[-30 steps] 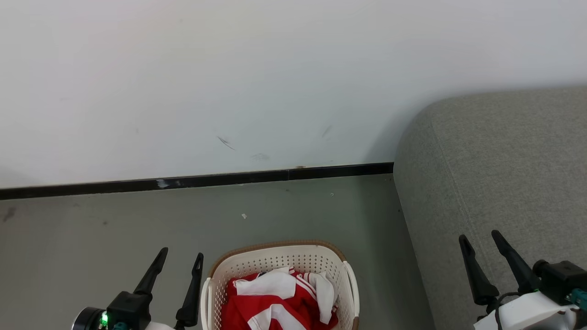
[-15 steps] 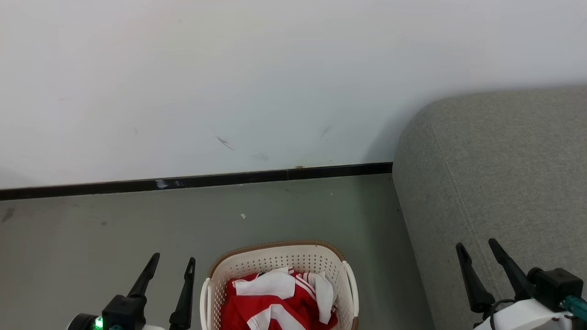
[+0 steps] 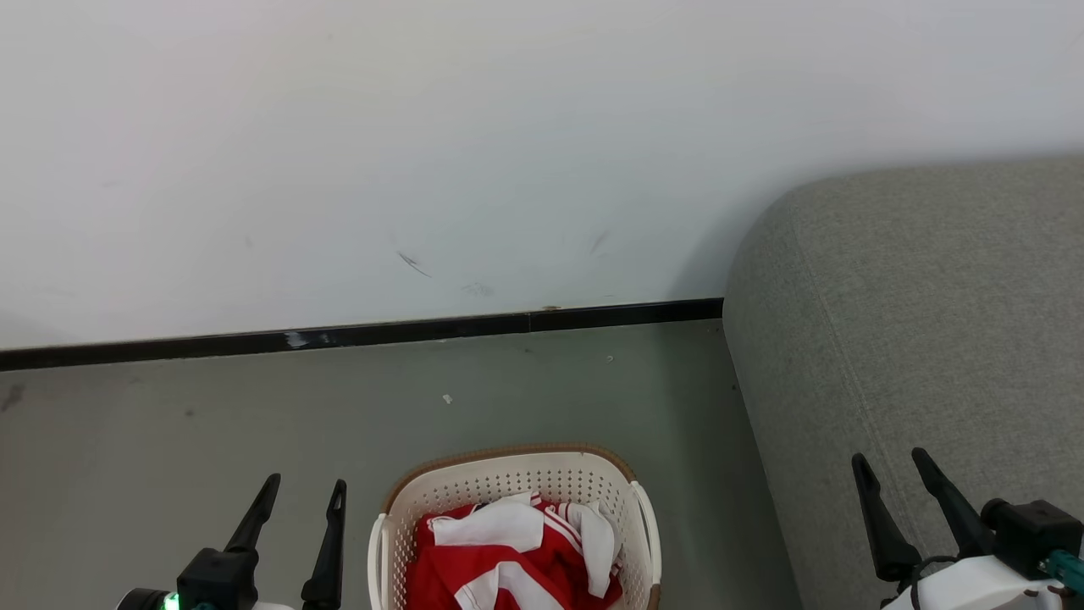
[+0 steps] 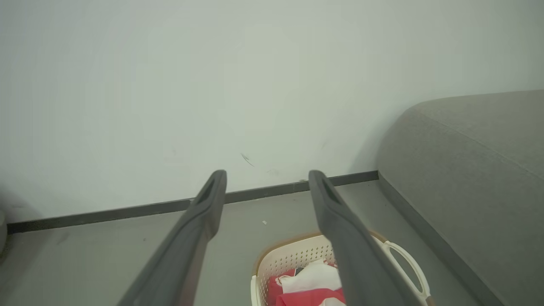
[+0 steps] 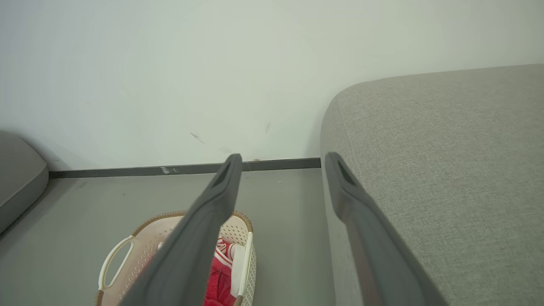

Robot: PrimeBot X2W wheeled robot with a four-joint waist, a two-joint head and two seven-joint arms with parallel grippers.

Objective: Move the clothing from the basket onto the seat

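Head view: over the last second both arms have sunk toward the bottom edge. The left claw point(image 3: 305, 485) now sits lower and further left, over the floor point(image 3: 212, 424) just beside the basket point(image 3: 508, 451), its fingers spread and empty. The right claw point(image 3: 889, 457) has dropped a little too and hangs released in front of the seat point(image 3: 931, 322), gripping nothing. The basket and seat lie as before. The clothing point(image 3: 508, 559) is crumpled inside the basket, red with white panels uppermost, below the brown rim.

Left wrist view: the left claw point(image 4: 267, 174) points at the wall, fingers wide apart. Beneath its right finger stands the basket point(image 4: 293, 257), the clothing point(image 4: 314, 278) within; the seat point(image 4: 467, 170) lies beyond.

Right wrist view: the right claw point(image 5: 284, 157) gapes, one finger crossing the basket point(image 5: 114, 255) with the clothing point(image 5: 216, 276) in it, the other lying before the seat point(image 5: 446, 170).
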